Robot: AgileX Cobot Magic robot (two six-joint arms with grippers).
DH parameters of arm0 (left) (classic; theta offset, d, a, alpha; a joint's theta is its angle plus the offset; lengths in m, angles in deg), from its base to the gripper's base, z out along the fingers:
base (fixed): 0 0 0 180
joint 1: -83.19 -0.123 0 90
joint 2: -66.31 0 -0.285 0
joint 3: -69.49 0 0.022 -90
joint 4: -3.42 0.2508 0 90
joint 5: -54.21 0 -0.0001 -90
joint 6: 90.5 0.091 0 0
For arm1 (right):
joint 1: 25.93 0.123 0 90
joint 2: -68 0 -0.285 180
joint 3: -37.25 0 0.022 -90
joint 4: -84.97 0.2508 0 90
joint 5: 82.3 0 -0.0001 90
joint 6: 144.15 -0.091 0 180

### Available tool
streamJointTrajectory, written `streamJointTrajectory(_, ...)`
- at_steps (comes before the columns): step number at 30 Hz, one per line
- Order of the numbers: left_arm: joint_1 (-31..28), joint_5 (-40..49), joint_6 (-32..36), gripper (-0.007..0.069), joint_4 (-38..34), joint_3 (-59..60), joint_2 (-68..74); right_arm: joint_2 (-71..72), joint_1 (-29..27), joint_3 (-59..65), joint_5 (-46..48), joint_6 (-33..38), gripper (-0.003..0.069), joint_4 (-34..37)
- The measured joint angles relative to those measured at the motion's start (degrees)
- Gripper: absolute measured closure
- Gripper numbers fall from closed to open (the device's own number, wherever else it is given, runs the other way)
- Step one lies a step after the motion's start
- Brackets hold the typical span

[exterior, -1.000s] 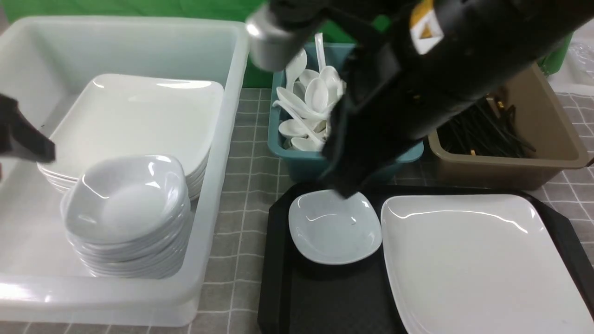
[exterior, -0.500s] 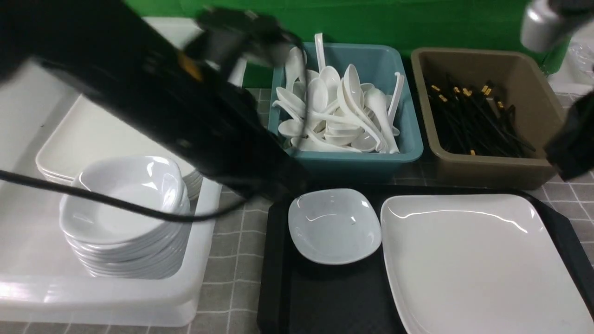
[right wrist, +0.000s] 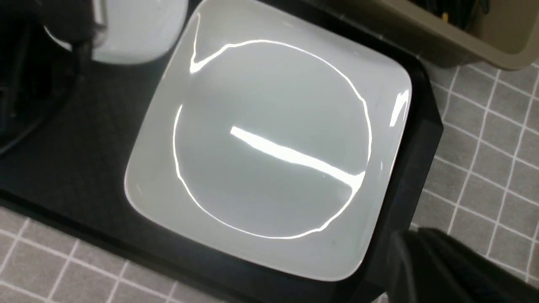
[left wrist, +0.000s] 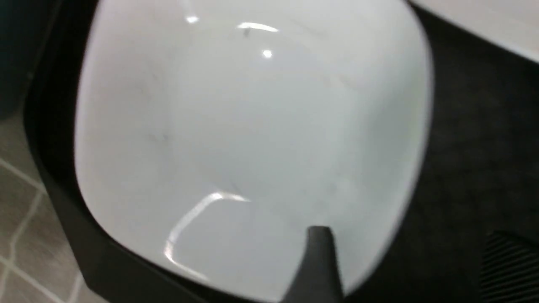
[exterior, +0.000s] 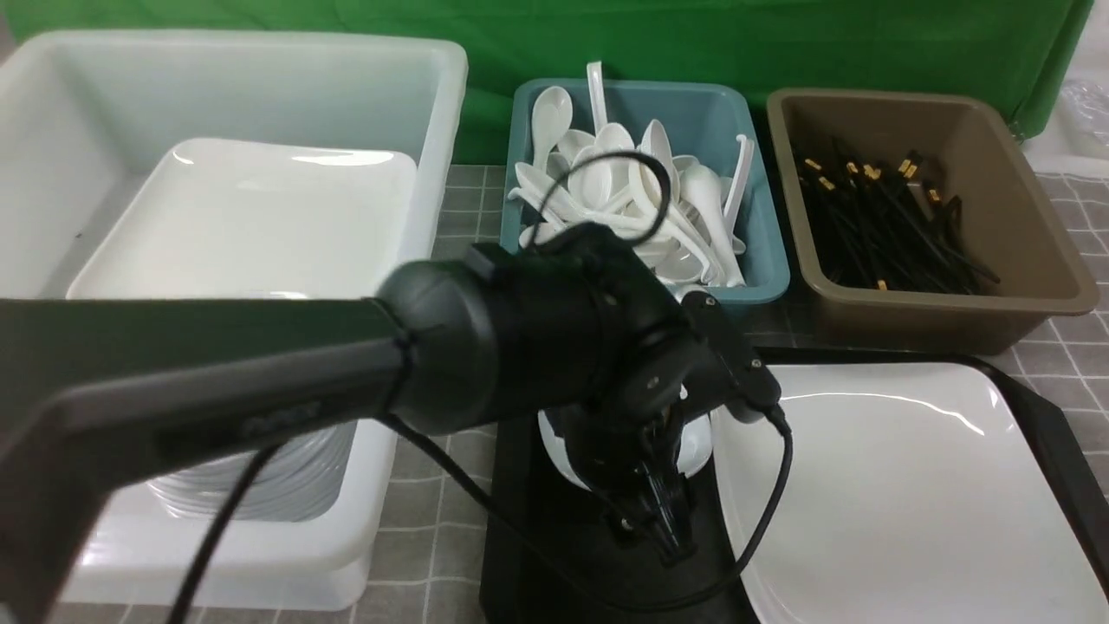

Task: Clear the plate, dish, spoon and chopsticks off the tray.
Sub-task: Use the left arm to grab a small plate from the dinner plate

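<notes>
The left gripper hangs low over the black tray with its jaws spread. One finger sits over the inside of the small white dish, close to its rim, and the other appears to show outside that rim above bare tray. The dish lies directly beneath these jaws. The large white plate rests on the tray just beside them, toward the robot's right. The right gripper, jaws pressed together, hovers off one corner of the plate, above the tray's rim and the checked worktop.
</notes>
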Motion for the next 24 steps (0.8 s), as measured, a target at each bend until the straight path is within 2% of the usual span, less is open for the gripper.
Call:
streamJointTrajectory(4,0.0,-2.6,-0.9,0.0066,3.1,0.0,2.3,0.1,0.0,0.0,-0.1,-0.1,0.0632,0.7)
streamJointTrajectory(10,-0.2,-4.7,-2.8,0.0092,4.7,0.0,4.7,0.0,0.0,0.2,-0.3,0.3,0.0632,4.9)
streamJointTrajectory(15,-0.7,-5.1,-4.4,0.0310,4.5,-0.1,5.2,0.0,0.0,0.4,-1.1,0.5,0.0631,5.3)
streamJointTrajectory(17,-0.6,-6.0,-4.3,0.0456,4.9,-0.5,5.2,0.0,0.0,0.4,-1.2,0.6,0.0632,5.4)
streamJointTrajectory(18,-0.6,-6.1,-4.2,0.0466,4.9,-0.5,5.1,0.0,0.0,0.4,-1.2,0.7,0.0632,5.4)
streamJointTrajectory(19,-0.6,-6.7,-4.0,0.0526,5.3,-0.9,4.7,0.0,0.0,0.4,-1.2,1.0,0.0632,5.4)
streamJointTrajectory(24,-0.6,-4.1,-4.0,0.0541,3.4,-1.6,3.1,0.0,0.0,0.4,-1.6,1.6,0.0632,5.6)
